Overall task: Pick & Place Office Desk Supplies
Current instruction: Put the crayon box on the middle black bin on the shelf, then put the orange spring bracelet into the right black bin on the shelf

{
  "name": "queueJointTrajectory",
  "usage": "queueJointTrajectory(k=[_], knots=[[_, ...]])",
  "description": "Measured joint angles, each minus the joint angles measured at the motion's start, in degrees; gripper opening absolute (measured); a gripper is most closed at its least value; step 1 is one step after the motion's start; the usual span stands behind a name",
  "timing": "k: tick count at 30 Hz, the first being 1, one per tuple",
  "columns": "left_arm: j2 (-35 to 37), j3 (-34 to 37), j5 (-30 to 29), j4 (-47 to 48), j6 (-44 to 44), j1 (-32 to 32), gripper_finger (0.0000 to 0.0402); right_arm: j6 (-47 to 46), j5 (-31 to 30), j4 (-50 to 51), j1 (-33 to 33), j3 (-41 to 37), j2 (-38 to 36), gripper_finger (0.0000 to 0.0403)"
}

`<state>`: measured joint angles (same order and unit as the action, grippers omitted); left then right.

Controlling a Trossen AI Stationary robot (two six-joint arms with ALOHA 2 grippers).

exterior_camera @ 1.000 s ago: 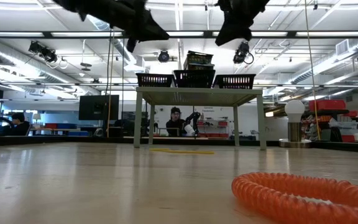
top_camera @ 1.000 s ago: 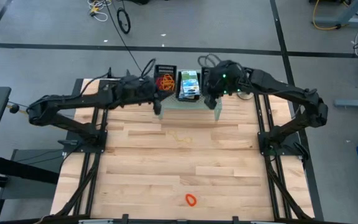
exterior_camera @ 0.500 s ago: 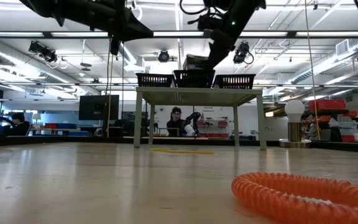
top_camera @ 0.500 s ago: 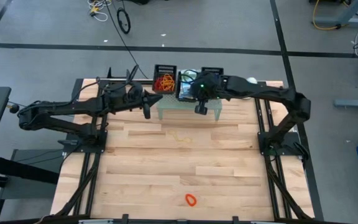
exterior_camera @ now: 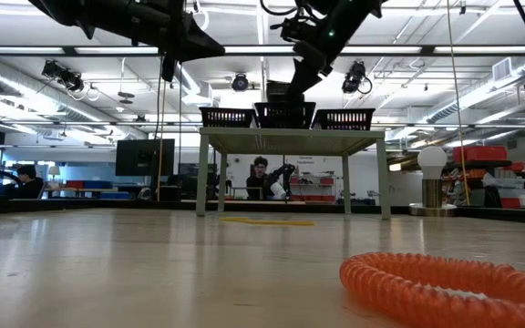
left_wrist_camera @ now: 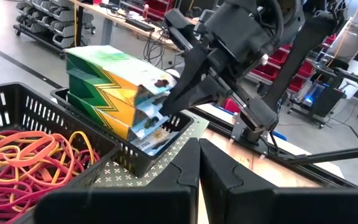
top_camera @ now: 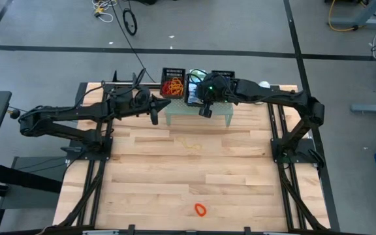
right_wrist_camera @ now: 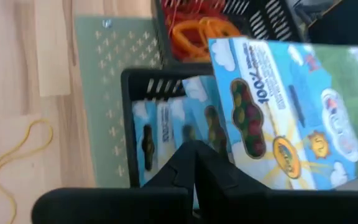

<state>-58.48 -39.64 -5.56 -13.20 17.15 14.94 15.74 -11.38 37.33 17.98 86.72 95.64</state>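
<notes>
High view showed the right gripper (top_camera: 204, 111) had slid over the middle basket (top_camera: 196, 99) of boxes (left_wrist_camera: 114, 78), fingers closed and empty, pressing on the boxes.

The right gripper (right_wrist_camera: 194, 163) is pointing its closed jaws at a black basket (right_wrist_camera: 129, 118) with printed boxes (right_wrist_camera: 284, 118) stacked inside. Orange rubber bands (right_wrist_camera: 194, 31) are sitting in the next basket (right_wrist_camera: 272, 18). A thin yellow rubber band (right_wrist_camera: 14, 155) is lying on the wooden tabletop (right_wrist_camera: 11, 74) beside the pale green stand (right_wrist_camera: 107, 81).
</notes>
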Motion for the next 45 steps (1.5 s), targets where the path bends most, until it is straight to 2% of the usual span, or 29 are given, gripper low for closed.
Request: queueJointTrajectory(k=[7, 12, 14, 17, 22, 26, 30, 34, 38, 41, 45], knots=[[0.0, 0.0, 0.0, 1.4, -0.8, 0.0, 0.0007, -3.7, 1.8, -2.4, -0.9, 0.0, -1.6, 0.0009], [0.0, 0.0, -0.2, 3.7, -2.5, -2.5, 0.0007, -8.9, 3.9, 3.2, -5.5, -0.5, -6.1, 0.0005], [0.0, 1.0, -1.0, 3.3, -2.6, -4.8, 0.0006, -11.9, 5.6, 2.4, -8.4, -3.6, -8.7, 0.0004], [0.0, 4.5, -4.4, 2.3, -1.5, -9.1, 0.0006, -17.2, 7.6, -2.0, -13.4, -12.5, -12.4, 0.0003], [0.0, 12.6, -10.8, -6.5, 3.0, -16.7, 0.0005, -29.7, 7.4, -12.2, -21.6, -26.7, -17.4, 0.0002], [0.0, 15.6, -15.0, -6.6, 3.3, -20.9, 0.0008, -38.4, 5.3, -13.4, -28.6, -31.3, -17.7, 0.0002], [0.0, 16.7, -15.8, -4.2, 3.3, -22.6, 0.0012, -49.3, 3.0, -13.4, -36.0, -32.7, -14.5, 0.0006], [0.0, 18.1, -15.7, -3.2, 2.7, -22.6, 0.0011, -62.0, 0.1, -13.4, -43.6, -29.4, -7.4, 0.0017], [-0.1, 19.7, -14.9, -2.7, 0.1, -22.5, 0.0009, -72.7, 1.0, -8.0, -48.6, -19.9, 3.4, 0.0025], [-0.1, 20.1, -10.8, -2.2, -0.2, -22.5, 0.0009, -76.3, 3.3, -3.1, -50.8, -9.9, 11.7, 0.0038], [-0.1, 20.1, -6.9, -2.2, -2.9, -22.5, 0.0009, -78.7, 6.3, 1.7, -52.2, 0.5, 20.1, 0.0077]])
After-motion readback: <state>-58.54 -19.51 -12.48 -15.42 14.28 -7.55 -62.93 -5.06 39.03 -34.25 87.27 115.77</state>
